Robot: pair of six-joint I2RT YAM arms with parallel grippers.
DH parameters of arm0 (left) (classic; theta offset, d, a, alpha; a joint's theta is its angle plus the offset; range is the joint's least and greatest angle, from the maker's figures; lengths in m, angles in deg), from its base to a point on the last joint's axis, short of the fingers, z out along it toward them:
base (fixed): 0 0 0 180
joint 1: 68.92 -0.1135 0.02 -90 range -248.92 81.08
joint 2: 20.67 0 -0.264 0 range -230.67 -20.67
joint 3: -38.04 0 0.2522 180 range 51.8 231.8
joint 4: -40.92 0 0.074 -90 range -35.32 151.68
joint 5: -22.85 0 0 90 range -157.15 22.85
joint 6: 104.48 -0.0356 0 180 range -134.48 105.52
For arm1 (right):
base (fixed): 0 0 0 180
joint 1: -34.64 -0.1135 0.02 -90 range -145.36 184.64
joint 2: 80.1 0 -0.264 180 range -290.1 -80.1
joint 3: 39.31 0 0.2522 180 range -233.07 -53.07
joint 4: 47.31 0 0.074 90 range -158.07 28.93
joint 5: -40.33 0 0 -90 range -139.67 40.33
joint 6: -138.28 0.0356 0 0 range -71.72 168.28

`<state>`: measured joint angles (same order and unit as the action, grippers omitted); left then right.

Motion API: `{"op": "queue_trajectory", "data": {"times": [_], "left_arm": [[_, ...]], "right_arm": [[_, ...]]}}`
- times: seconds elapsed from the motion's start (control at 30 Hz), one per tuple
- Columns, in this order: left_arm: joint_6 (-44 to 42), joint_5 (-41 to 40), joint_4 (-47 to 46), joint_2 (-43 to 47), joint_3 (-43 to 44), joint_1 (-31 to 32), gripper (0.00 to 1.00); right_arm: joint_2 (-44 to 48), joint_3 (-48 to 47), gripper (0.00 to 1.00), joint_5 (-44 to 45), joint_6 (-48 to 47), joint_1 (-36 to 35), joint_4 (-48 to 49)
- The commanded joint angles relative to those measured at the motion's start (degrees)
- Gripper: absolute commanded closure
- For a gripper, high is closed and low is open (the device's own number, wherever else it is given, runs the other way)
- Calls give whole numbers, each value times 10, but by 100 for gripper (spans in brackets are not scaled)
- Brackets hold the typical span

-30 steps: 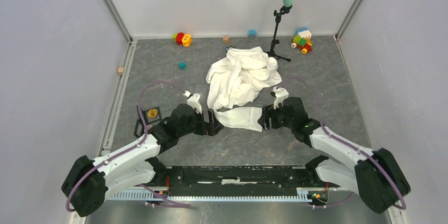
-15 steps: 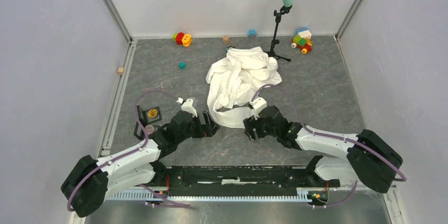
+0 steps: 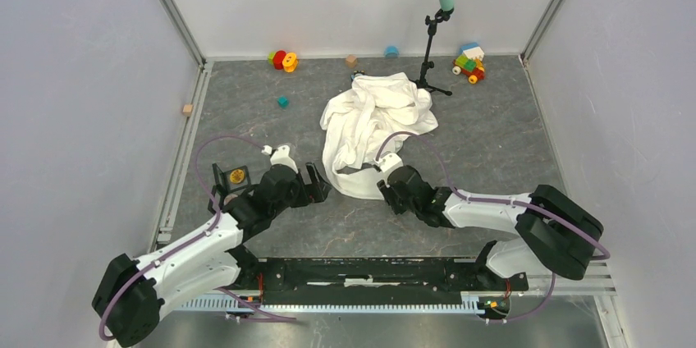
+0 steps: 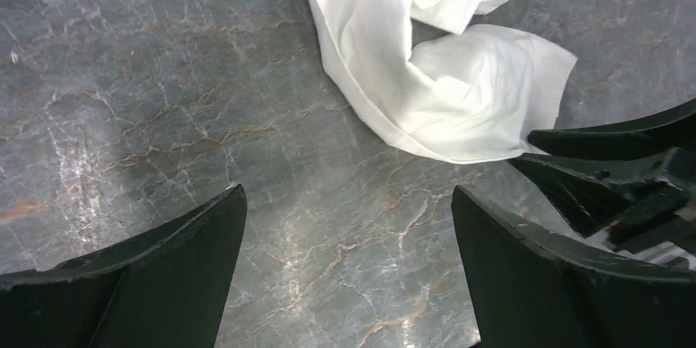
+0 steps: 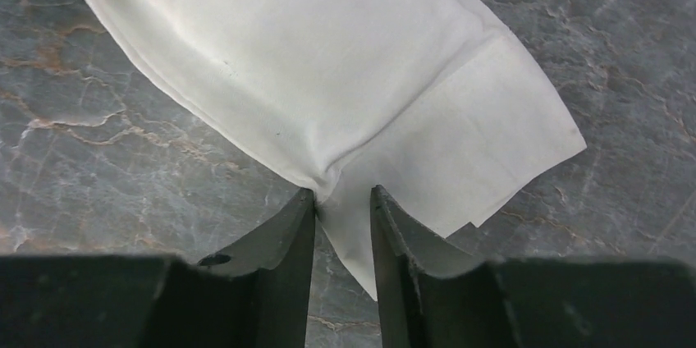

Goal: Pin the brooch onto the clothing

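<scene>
The step in hand looks like spreading the shirt (image 3: 373, 122), which lies crumpled at the centre of the top view, its lower flap reaching toward the arms; the right gripper (image 5: 342, 194) pinches that flap's edge, fingers nearly together with cloth puckered between them; the left gripper (image 4: 346, 196) hovers over bare table (image 4: 123, 77) left of the flap, fingers wide apart, holding nothing; a small gold disc, probably the brooch (image 3: 237, 175), sits on a black stand at left centre, well apart from the shirt; next, I judge, the flap needs drawing flat before the left gripper fetches the brooch.
</scene>
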<state>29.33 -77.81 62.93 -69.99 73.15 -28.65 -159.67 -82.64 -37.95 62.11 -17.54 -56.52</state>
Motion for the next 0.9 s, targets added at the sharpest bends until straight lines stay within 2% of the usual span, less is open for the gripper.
{"op": "queue_trajectory", "data": {"times": [0.0, 0.2, 0.33, 0.4, 0.5, 0.6, 0.73, 0.87], "left_arm": [[-37, 4, 43, 10, 74, -3, 0], [-124, 45, 119, -28, 214, -7, 0], [-235, 90, 190, -84, 327, -7, 0], [-278, 83, 212, -102, 359, -7, 0], [-331, 58, 197, -106, 362, -7, 0], [-395, 68, 140, -106, 323, -7, 0], [-432, 82, 77, -107, 265, -7, 0], [-437, 88, 89, -99, 269, -7, 0]], "right_arm": [[9, -12, 71, 69, 21, -3, -41], [107, -17, 100, 116, 16, -2, -113], [210, -79, 100, 159, -11, -2, -179], [252, -132, 100, 182, -32, -2, -218], [302, -229, 100, 203, -61, -2, -261], [331, -333, 100, 199, -78, -2, -289], [362, -436, 100, 135, -95, -2, -279], [377, -525, 100, 70, -99, -2, -261]]}}
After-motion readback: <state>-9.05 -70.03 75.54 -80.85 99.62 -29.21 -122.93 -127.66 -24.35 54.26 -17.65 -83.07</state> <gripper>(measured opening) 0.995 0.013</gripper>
